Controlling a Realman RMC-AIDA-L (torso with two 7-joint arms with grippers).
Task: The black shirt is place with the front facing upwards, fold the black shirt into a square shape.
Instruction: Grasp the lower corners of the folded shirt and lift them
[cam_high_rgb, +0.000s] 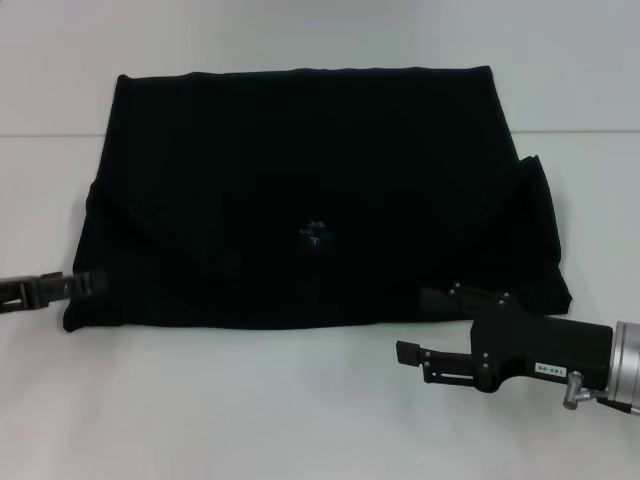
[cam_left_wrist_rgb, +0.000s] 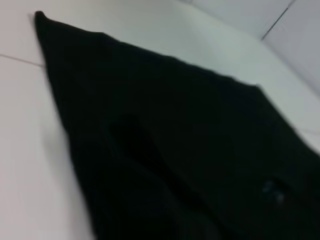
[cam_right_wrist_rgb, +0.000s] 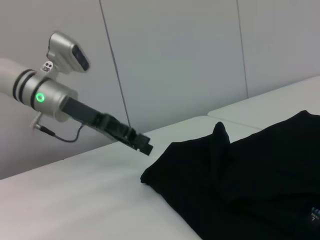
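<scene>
The white counter (cam_high_rgb: 300, 410) carries the black shirt (cam_high_rgb: 300, 190), which lies spread across its middle as a broad dark slab, sleeves folded inward, the far edge straight and the near edge running level across the head view. A small blue neck label (cam_high_rgb: 315, 236) shows near the centre of the cloth, toward the near edge. On the robot's right side a flap of the shirt sticks out past the main shape. The right tool (cam_high_rgb: 425, 326) sits low over the counter at the shirt's near right corner, its two fingers parted, the upper one (cam_high_rgb: 445, 297) above the cloth edge and the lower one over bare counter, nothing held. The left tool (cam_high_rgb: 90, 284) reaches in at the shirt's near left corner, its tip at the hem; it does not pinch the cloth.
</scene>
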